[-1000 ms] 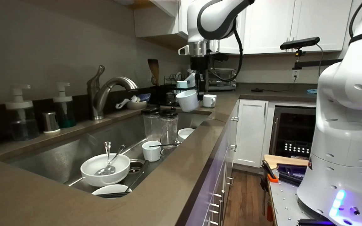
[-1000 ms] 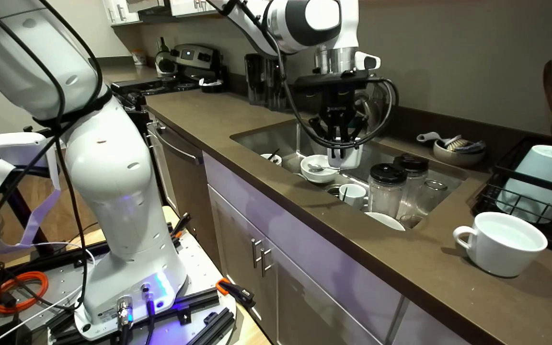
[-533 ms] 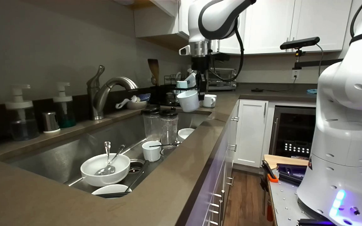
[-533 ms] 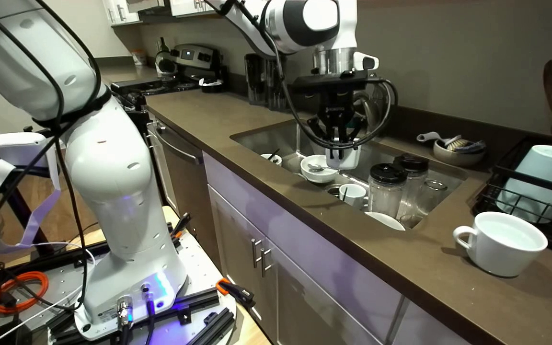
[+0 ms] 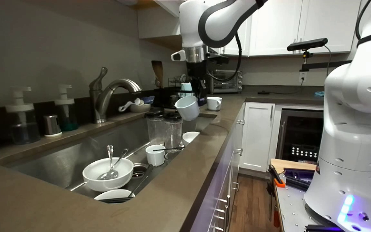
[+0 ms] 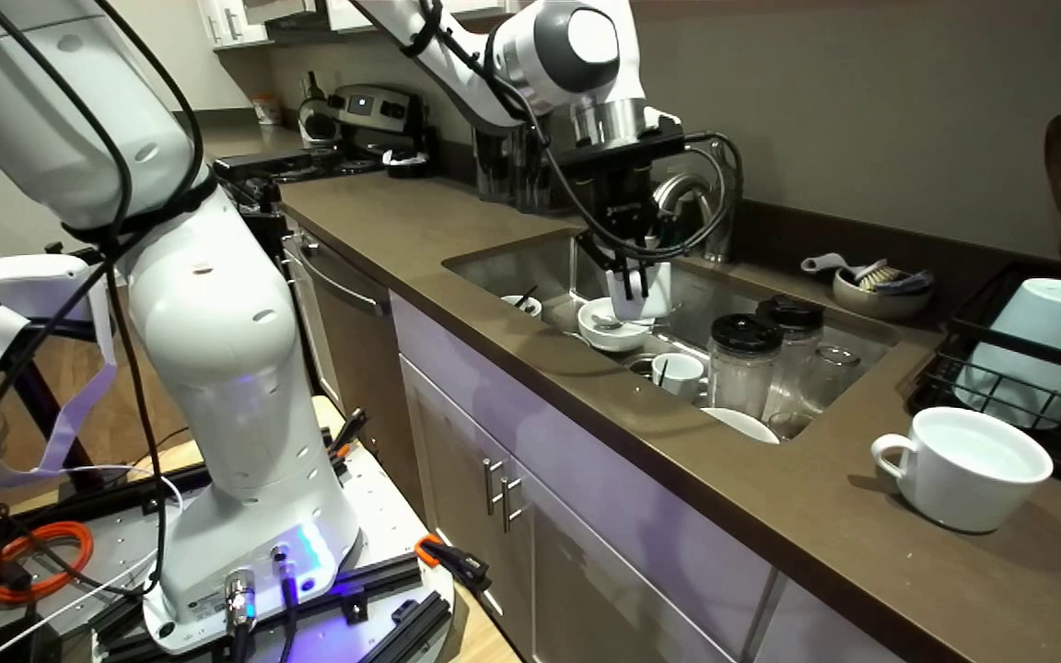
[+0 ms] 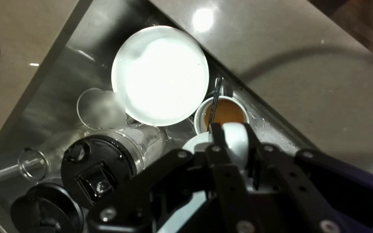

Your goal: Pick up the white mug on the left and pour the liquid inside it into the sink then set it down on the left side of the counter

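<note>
A white mug (image 5: pixel 188 111) hangs in the air, tilted, with its opening toward the camera in an exterior view. It also shows as a white shape in an exterior view (image 6: pixel 655 293). My gripper (image 7: pixel 234 130) is shut on the mug's handle (image 7: pixel 236 142), which sits between the fingertips in the wrist view. The gripper also shows in both exterior views (image 5: pixel 201 96) (image 6: pixel 634 269). The mug is over the sink (image 5: pixel 56 167), above the dishes. Most of its body is hidden behind the fingers in the wrist view. I cannot see liquid in it.
Another white mug (image 6: pixel 968 479) stands on the counter (image 6: pixel 770 460) by the dish rack (image 6: pixel 950 354). The sink holds a bowl with spoons (image 5: pixel 108 182), a mug (image 5: pixel 155 157) and lidded jars (image 6: pixel 738 378). The faucet (image 5: pixel 122 84) arches at the back.
The arm and held mug have shifted left in both exterior views and slightly lower. The gripper now leans, and the mug is tilted more than before. Other things have not moved.
</note>
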Robot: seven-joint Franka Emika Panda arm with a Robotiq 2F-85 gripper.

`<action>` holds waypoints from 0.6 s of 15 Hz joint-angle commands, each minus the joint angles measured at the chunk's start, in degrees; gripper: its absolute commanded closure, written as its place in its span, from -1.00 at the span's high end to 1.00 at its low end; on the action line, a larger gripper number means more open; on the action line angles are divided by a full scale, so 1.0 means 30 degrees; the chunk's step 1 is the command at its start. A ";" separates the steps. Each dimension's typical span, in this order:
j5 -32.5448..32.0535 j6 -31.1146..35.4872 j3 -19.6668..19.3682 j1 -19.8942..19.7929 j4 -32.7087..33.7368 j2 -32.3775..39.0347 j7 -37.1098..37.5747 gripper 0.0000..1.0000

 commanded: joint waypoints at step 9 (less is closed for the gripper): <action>-1.0321 -0.1037 0.1697 0.0693 0.1620 0.2586 0.1503 -0.92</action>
